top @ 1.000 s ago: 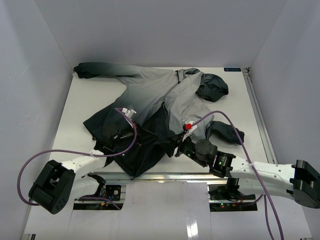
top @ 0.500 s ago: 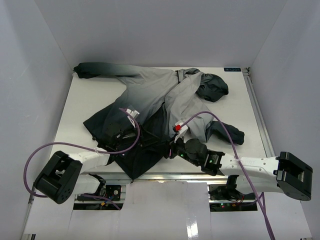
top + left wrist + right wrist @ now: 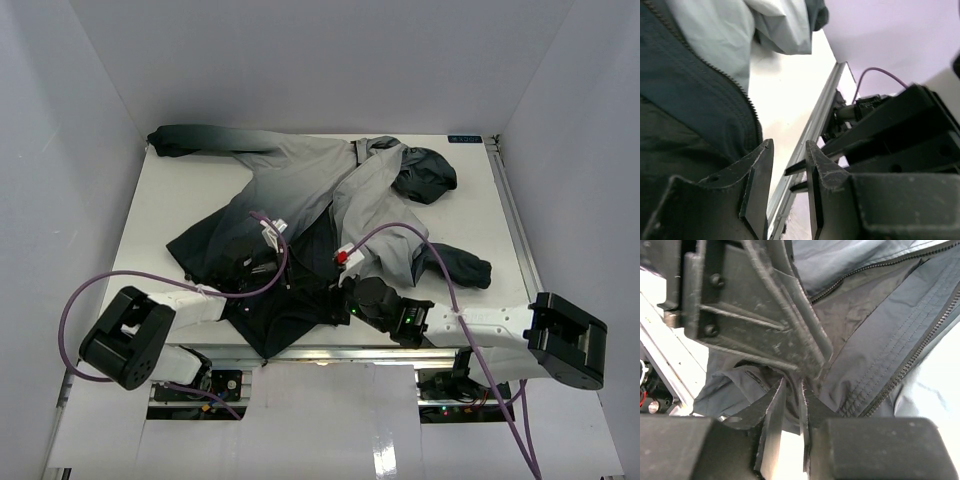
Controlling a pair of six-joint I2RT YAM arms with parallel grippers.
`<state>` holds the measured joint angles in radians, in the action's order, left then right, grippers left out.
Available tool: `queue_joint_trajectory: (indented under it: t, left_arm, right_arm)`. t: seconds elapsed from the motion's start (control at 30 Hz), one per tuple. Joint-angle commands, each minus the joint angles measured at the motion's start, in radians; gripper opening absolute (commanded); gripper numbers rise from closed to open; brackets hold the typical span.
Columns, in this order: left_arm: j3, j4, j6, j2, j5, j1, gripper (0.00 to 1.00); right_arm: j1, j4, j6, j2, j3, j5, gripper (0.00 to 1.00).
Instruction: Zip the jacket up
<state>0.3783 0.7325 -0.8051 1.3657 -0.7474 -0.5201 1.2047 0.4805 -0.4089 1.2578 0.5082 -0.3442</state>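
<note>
The jacket [image 3: 310, 190] lies open on the white table [image 3: 180, 200], light grey at the top, dark at the hem near me. My left gripper [image 3: 300, 283] sits over the dark hem; in the left wrist view its jaws [image 3: 789, 150] stand slightly apart with nothing between them, beside dark fabric [image 3: 690, 100] and a line of zipper teeth [image 3: 747, 100]. My right gripper [image 3: 338, 298] is just right of it, and in the right wrist view [image 3: 792, 390] it is nearly closed with nothing between its jaws. Zipper teeth [image 3: 920, 350] run at the right.
The hood [image 3: 425, 175] lies at the back right and one sleeve [image 3: 190, 140] reaches the back left corner. The metal rail [image 3: 815, 130] of the table's near edge is close under both grippers. Purple cables [image 3: 430, 260] loop over the jacket. White walls enclose the table.
</note>
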Motion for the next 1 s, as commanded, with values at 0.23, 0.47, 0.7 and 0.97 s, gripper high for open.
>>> queue_joint_trajectory:
  t: [0.23,0.47,0.7,0.97]
  left_arm:
    - [0.225,-0.646,0.299,-0.175,0.552,-0.137,0.44]
    - [0.446,-0.945,0.335,-0.015,0.928,-0.336,0.47]
    - [0.609,-1.063,0.315,0.217,1.042,-0.421,0.49]
    - [0.851,-1.345,0.255,0.431,1.262,-0.532,0.59]
  right_arm:
    - [0.013,-0.147,-0.195,-0.322,-0.145,-0.312,0.37]
    - [0.015,-0.29,-0.328,-0.568,-0.275,-0.449,0.45]
    - [0.014,-0.399,-0.335,-0.745,-0.34,-0.475,0.47]
    - [0.015,-0.477,-0.315,-0.91,-0.387,-0.473,0.48]
